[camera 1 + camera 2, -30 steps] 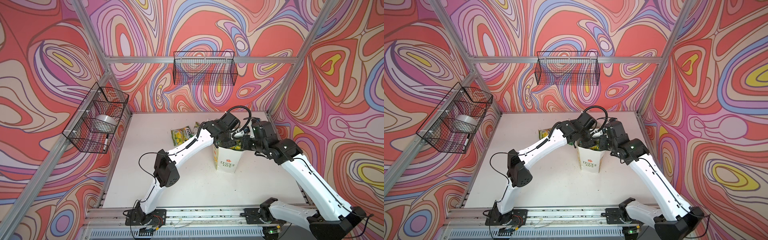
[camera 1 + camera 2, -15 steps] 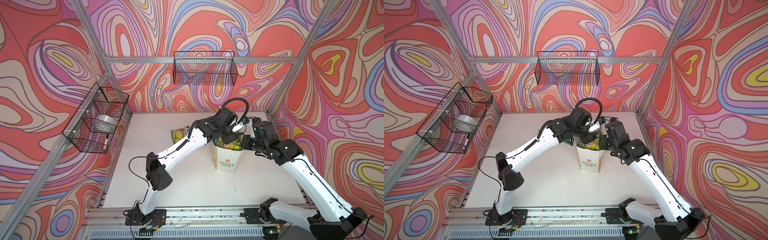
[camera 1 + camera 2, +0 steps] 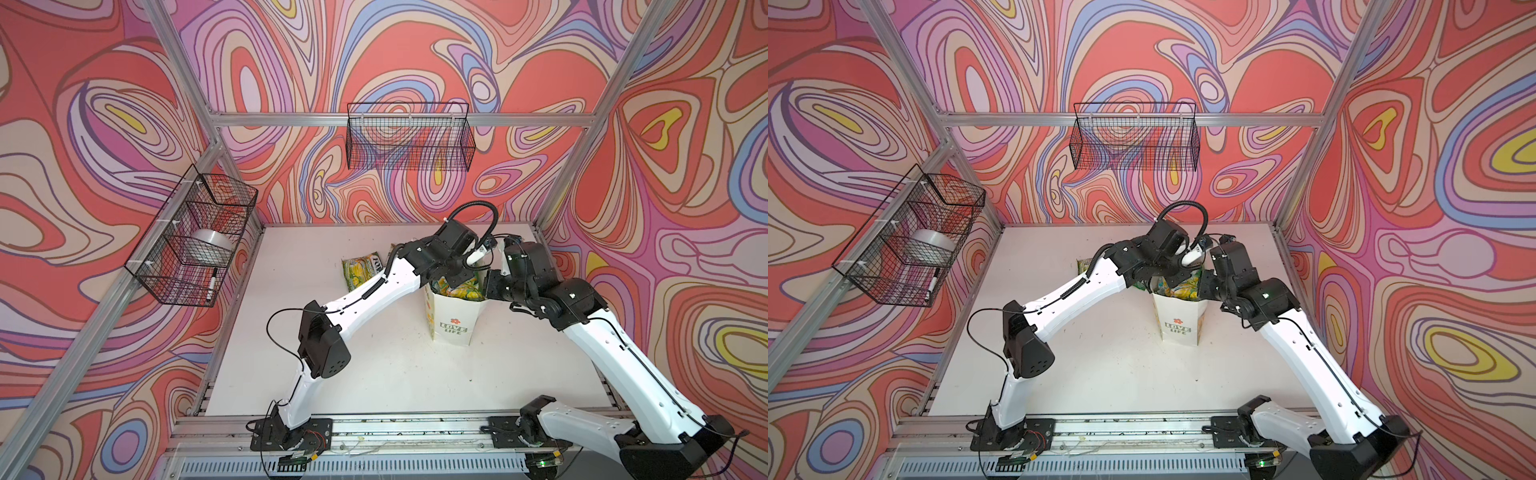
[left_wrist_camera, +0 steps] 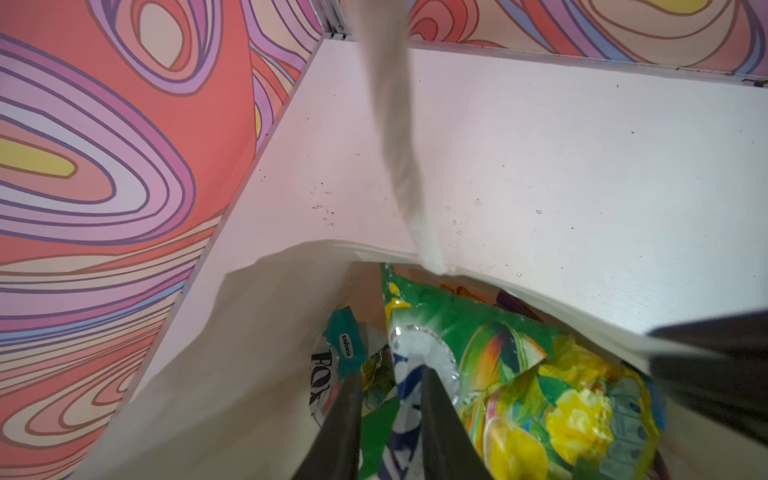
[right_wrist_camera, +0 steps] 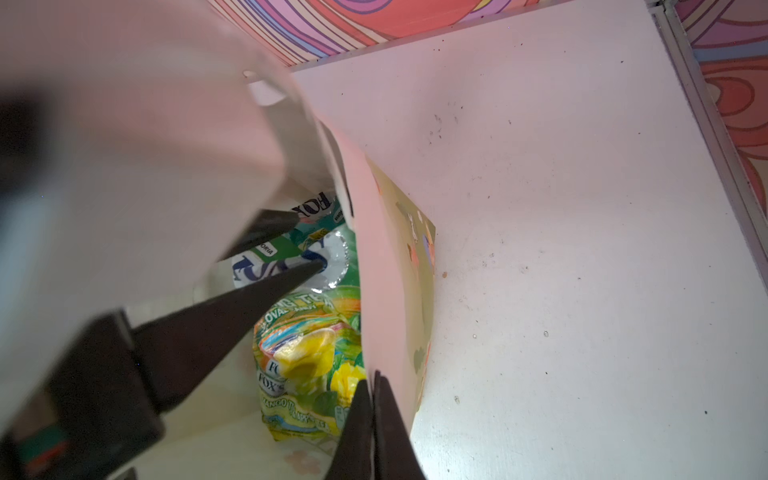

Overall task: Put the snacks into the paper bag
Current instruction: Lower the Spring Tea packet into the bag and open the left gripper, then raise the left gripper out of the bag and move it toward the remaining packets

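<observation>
upright paper bag (image 3: 453, 324) on table (image 3: 374, 374), snacks (image 3: 463, 289) inside it, more packets (image 3: 357, 270) on table behind-left of bag

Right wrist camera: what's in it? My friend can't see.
The right hand pinches the wall of the paper bag. Inside lie green-yellow FOX'S snacks, with the left hand reaching in over them.

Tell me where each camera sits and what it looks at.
Top views: high at the front, looking down toward the back; whole left arm and right arm bend over the paper bag.
Left wrist: on the left arm, peering into the bag; left gripper pokes among the snacks.
Right wrist: on the right arm, beside the bag; right gripper pinches its wall.
Shared: both wrist views see the snacks inside.
</observation>
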